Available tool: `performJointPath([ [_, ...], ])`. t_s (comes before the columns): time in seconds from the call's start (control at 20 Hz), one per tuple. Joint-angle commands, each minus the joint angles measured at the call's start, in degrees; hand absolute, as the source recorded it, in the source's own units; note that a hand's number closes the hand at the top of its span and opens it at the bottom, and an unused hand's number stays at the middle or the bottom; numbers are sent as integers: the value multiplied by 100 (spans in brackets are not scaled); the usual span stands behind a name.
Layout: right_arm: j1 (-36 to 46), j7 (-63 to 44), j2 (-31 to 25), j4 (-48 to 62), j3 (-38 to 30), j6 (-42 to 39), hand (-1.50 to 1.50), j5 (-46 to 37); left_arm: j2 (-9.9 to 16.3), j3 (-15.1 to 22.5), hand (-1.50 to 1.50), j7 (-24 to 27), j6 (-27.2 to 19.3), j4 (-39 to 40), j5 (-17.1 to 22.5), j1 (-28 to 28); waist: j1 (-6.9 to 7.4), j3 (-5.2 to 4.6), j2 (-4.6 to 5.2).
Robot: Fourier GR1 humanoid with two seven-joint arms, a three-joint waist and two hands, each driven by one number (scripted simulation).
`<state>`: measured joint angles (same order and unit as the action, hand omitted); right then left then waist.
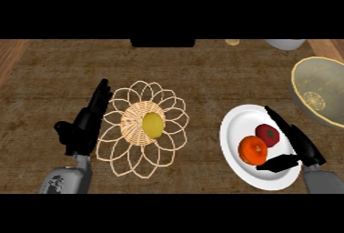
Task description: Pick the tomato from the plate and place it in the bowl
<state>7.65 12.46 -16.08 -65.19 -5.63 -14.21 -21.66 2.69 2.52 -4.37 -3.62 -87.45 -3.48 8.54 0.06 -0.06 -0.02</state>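
A: Reaching for the tomato is the step we are on, by our reading. It sits on the plate, touching the orange, on the side toward the far edge of the worktop. Nothing has been lifted yet.

B: And our right robot hand?

A: Spread apart, holding nothing. The fingers lie straight along the plate's right rim, just beside the tomato, and the thumb juts left under the orange. Our left robot hand rests open too, by the left edge of the wicker mat.

B: So what does the next move call for?

A: We judge we must shift the fingers left over the tomato and close round it without nudging the orange, since the two touch. Then lift and carry it right and toward the far edge, to the bowl near the worktop's right edge.

B: How will things handle?

A: The tomato looks smooth, round and dark red with a small green stalk; it may roll. The orange is brighter and matt. The plate is white, glossy and shallow. The bowl is a dull olive with a pale rim, deep and wide enough to take it. The mat is open woven loops like petals, with a yellow fruit at its centre. The worktop looks like brown, grained wood.
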Motion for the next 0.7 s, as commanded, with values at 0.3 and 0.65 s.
performJointPath([
  [0.3,198,1024,-166,314,652,146,150,-911,64,-159,0,233,186,113,137,-82,3,5,6],
  [0.65,-571,1435,-345,-520,594,-599,150,-426,-47,-176,0,-19,-66,462,-102,461,-88,2,-2],
])
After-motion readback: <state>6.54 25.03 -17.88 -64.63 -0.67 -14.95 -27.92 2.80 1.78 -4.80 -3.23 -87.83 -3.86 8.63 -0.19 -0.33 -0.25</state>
